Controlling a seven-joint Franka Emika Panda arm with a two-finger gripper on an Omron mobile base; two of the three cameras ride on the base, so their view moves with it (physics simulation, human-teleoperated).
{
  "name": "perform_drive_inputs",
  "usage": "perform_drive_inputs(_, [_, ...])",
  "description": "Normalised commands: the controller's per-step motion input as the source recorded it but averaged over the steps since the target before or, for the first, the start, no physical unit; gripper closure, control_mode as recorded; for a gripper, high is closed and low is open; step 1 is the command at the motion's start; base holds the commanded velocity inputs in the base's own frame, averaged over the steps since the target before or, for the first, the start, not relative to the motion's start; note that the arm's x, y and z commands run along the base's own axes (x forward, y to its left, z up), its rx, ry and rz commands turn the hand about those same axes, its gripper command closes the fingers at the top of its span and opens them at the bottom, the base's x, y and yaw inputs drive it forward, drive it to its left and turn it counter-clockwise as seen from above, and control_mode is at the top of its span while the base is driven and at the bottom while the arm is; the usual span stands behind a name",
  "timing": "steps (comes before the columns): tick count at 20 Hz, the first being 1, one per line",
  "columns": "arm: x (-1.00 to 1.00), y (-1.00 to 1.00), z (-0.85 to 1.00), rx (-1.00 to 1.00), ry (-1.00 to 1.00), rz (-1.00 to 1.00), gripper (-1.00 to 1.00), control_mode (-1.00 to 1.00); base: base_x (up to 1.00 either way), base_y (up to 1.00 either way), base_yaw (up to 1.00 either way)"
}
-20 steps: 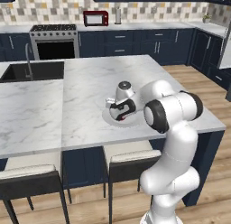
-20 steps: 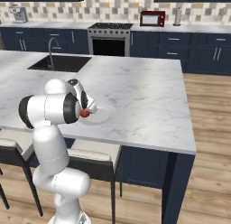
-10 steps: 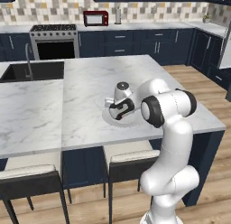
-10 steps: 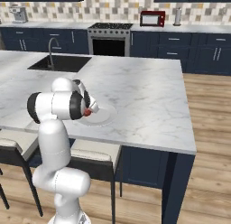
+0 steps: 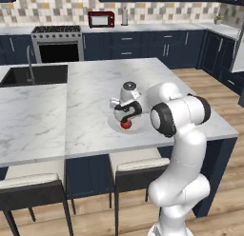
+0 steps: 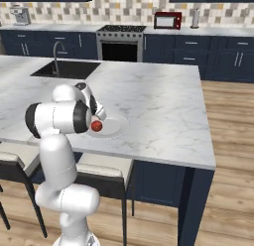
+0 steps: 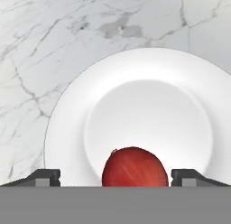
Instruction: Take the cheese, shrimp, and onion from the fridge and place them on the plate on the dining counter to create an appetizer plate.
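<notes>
Onion (image 7: 135,166): on the plate (image 7: 67,114), toward the side nearest the hand; in the left base view the red ball (image 5: 126,125) sits right under the hand.
Jaws (image 7: 115,177): spread wide, a tip on each side of the onion with a gap both ways; nothing gripped.
Plate: near the front edge of the counter (image 5: 90,87), well in from the right-hand end.
Progress: onion looks delivered; no cheese or shrimp on the plate, so by my reading two fetches remain.
Plate room: the centre and far half are bare, room enough for two more small foods.
Open room: broad bare marble around the plate; the sink (image 5: 35,74) is well apart to the left.
Edges: stools (image 5: 138,166) stand below the front edge, beside the robot's base.
</notes>
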Motion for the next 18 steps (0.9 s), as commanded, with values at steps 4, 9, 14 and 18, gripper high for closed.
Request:
perform_drive_inputs(4, [-0.74,-0.07,1.0,0.18,0.0,0.0,-1.0,-1.0,0.0,0.0,0.0])
perform_drive_inputs(9, [-1.0,-0.17,1.0,0.21,0.03,0.0,-1.0,-1.0,0.0,0.0,0.0])
perform_drive_inputs(14, [-1.0,-0.12,1.0,0.06,0.06,0.05,-1.0,-1.0,0.0,0.0,0.0])
perform_drive_inputs(18, [-1.0,-0.04,0.96,-0.17,0.0,0.16,-1.0,-1.0,0.0,0.0,0.0])
